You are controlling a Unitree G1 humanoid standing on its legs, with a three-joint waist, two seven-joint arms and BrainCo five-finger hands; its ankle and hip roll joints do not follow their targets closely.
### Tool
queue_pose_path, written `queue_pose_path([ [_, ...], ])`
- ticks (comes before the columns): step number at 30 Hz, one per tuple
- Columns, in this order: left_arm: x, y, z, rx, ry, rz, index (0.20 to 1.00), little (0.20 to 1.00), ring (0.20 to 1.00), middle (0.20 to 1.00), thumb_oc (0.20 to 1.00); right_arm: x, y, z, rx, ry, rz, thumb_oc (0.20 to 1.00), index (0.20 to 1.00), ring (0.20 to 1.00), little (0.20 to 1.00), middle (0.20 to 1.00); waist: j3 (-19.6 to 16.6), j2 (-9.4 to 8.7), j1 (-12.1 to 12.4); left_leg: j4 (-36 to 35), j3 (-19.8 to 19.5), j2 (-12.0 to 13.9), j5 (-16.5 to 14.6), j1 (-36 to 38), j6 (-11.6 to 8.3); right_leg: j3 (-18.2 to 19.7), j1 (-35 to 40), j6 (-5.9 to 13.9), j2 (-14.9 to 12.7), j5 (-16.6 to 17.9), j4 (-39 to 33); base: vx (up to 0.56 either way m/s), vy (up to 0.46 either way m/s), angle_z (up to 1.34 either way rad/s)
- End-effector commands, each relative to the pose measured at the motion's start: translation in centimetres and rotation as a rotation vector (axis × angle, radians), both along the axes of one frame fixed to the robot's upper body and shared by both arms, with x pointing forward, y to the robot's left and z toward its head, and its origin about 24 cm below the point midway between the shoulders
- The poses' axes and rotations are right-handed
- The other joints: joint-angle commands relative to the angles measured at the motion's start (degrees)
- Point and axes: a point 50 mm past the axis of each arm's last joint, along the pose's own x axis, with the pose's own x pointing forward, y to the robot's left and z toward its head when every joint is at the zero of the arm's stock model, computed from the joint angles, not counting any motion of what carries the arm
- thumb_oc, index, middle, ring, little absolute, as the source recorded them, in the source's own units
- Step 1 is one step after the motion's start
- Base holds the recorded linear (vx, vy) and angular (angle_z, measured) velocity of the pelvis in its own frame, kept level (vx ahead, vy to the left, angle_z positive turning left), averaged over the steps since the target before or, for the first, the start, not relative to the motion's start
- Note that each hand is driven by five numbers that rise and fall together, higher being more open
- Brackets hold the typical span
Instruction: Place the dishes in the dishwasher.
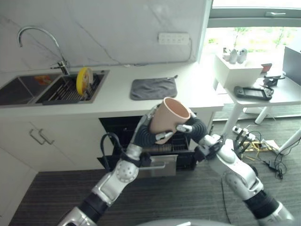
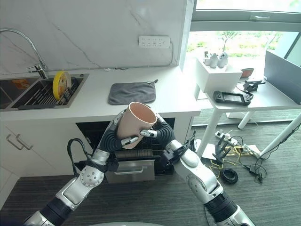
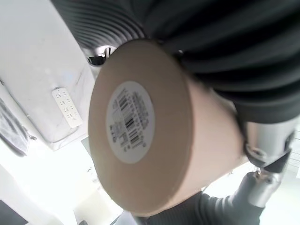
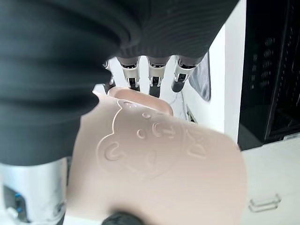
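Held up closest to the head camera, between both hands, is the beige cup (image 1: pixel 169 115); it is tilted, its open mouth facing up and back toward the wall, its labelled base showing in the left wrist view; an embossed face shows on its wall in the right wrist view. The left hand (image 1: pixel 146 123) cradles the cup from its own side, fingers curled against the wall; the right hand (image 1: pixel 188 127) is still open at the other side, fingers along the cup's side and a dark fingertip at the lower edge; only the left is grasping the cup, the right being there probably because the cup is passing from one hand to the other or being steadied before it goes down. Below and behind the cup the dishwasher (image 1: pixel 174 148) stands open under the tabletop (image 1: pixel 117 106), its rack pulled forward, so the cup hangs right above where it must go; it is not yet in the rack. On the tabletop a grey mat (image 1: pixel 154 88) lies flat; further left a yellow plate (image 1: pixel 84 81) stands on edge in the sink's (image 1: pixel 23 89) drainer, a dish likely still to be loaded.
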Motion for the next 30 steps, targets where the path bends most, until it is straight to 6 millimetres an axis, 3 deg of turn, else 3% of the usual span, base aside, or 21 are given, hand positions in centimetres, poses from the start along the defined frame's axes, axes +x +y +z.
queue_pose_path([
  [1,1.1,-2.8,2.0,0.063,-0.121,-0.152,0.2,0.2,0.2,0.2,0.2,-0.1,4.0,3.7,0.028,-0.182,0.198,1.0,1.0,1.0,1.0,1.0,0.33,-2.24,0.88,0.47,-0.62,0.71,-6.35,5.17,-0.79,2.13,-1.36,3.89,-3.09,0.9,0.02,0.0,0.0,0.0],
  [7,1.1,-3.4,1.9,0.034,-0.085,-0.165,0.2,0.2,0.2,0.2,0.2,0.2,5.0,5.4,-0.015,-0.305,0.169,1.0,1.0,1.0,1.0,1.0,0.44,-2.23,1.42,0.47,-0.68,0.59,-6.48,5.19,-0.77,1.9,-1.33,3.83,-3.17,0.76,0.02,0.0,0.0,0.0],
  [8,1.1,-3.5,1.9,0.035,-0.085,-0.168,0.2,0.2,0.2,0.2,0.2,0.2,5.1,5.7,-0.012,-0.324,0.163,0.862,0.862,0.862,0.862,0.862,0.45,-2.21,1.49,0.47,-0.69,0.59,-6.46,5.19,-0.77,1.88,-1.32,3.81,-3.18,0.78,0.02,0.0,0.0,0.0],
  [9,1.2,-3.8,1.8,0.036,-0.075,-0.174,0.2,0.2,0.2,0.2,0.2,0.3,5.4,6.8,-0.012,-0.384,0.15,0.351,0.351,0.351,0.351,0.351,0.45,-2.13,1.68,0.47,-0.71,0.59,-6.5,5.16,-0.82,1.79,-1.31,3.78,-3.22,0.73,0.02,0.0,0.0,0.0],
  [11,1.2,-3.8,1.6,0.033,-0.061,-0.173,0.2,0.2,0.2,0.2,0.2,0.2,5.5,7.2,-0.011,-0.402,0.149,0.2,0.2,0.2,0.2,0.2,0.5,-2.1,1.73,0.47,-0.72,0.59,-6.53,5.13,-0.82,1.78,-1.32,3.75,-3.22,0.7,0.02,0.0,0.0,0.0],
  [20,1.2,-3.7,1.3,0.01,-0.038,-0.158,0.2,0.2,0.2,0.2,0.2,-0.2,6.4,8.2,0.018,-0.426,0.169,0.2,0.2,0.2,0.2,0.2,0.61,-1.91,2.32,0.47,-0.89,0.58,-6.68,5.3,-0.75,1.6,-1.0,3.54,-3.21,0.44,0.02,0.0,0.0,0.0],
  [30,1.1,-3.9,0.9,0.014,-0.007,-0.172,0.2,0.2,0.2,0.2,0.2,-0.2,6.2,9.1,0.081,-0.463,0.126,0.2,0.2,0.2,0.2,0.2,0.59,-1.66,2.38,0.47,-0.83,0.59,-6.7,5.48,-0.65,1.72,-0.82,3.43,-3.23,0.32,0.02,0.0,-0.001,0.0],
])
